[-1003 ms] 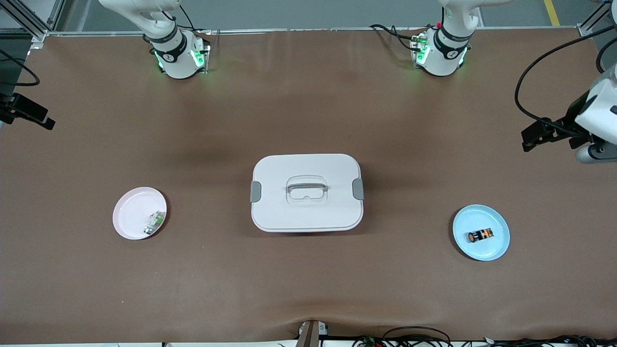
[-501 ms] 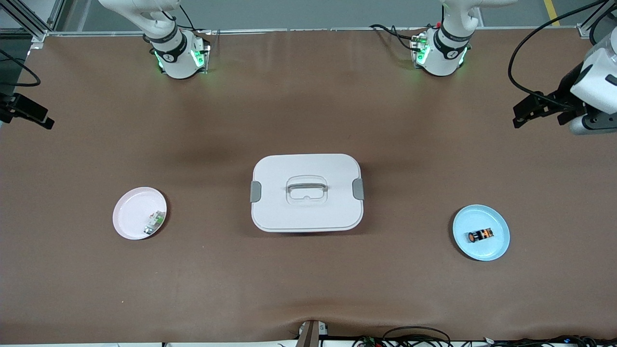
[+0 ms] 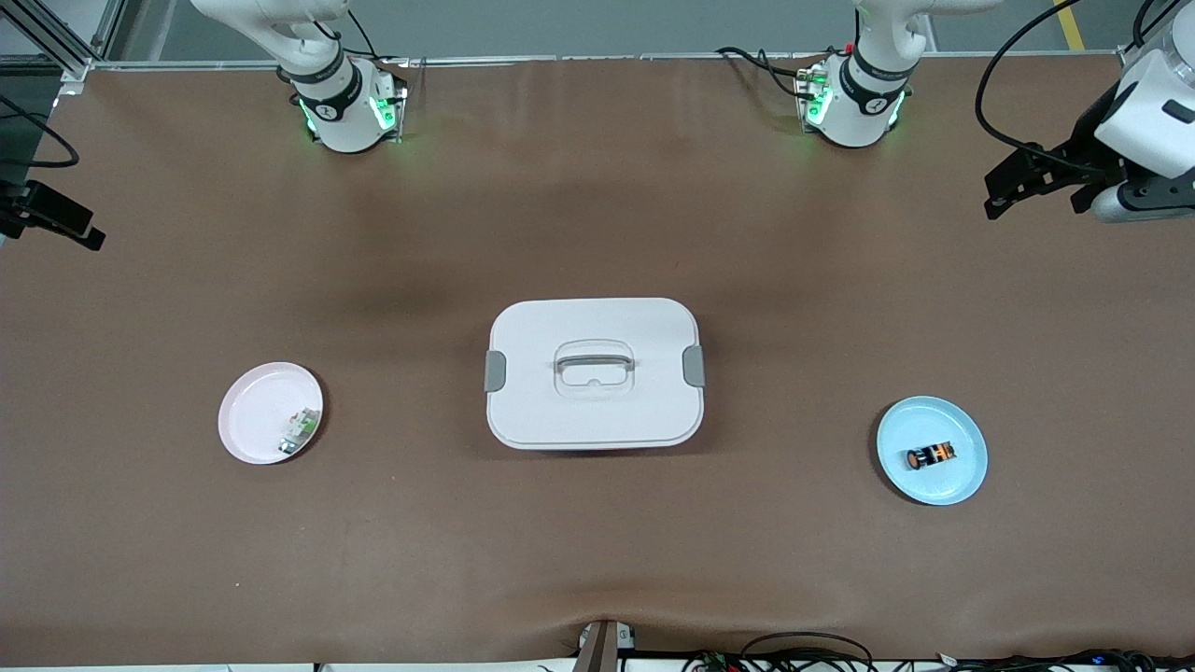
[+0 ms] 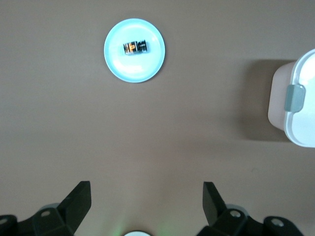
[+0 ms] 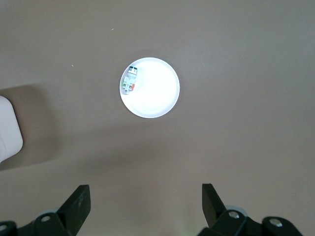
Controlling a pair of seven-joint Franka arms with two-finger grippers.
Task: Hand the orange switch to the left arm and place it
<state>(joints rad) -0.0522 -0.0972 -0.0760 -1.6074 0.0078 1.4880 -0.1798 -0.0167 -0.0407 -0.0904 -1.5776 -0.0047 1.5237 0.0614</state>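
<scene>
Front view: orange switch (image 3: 931, 455) lies on blue plate (image 3: 962, 476); both grippers' jaws spread, empty.

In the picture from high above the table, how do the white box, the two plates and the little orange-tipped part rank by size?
Largest to smallest in the front view:
1. White lidded box
2. Blue plate and pink plate, which look about alike, so I won't rank them
3. Orange switch, lying on the blue plate, by far the smallest

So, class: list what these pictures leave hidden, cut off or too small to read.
- Right end effector: front view's edge crops it.
- Box: closed lid hides its contents; both wrist views crop it.
- Orange switch on blue plate: markings too small.
- Green-and-white part: detail too small.
</scene>
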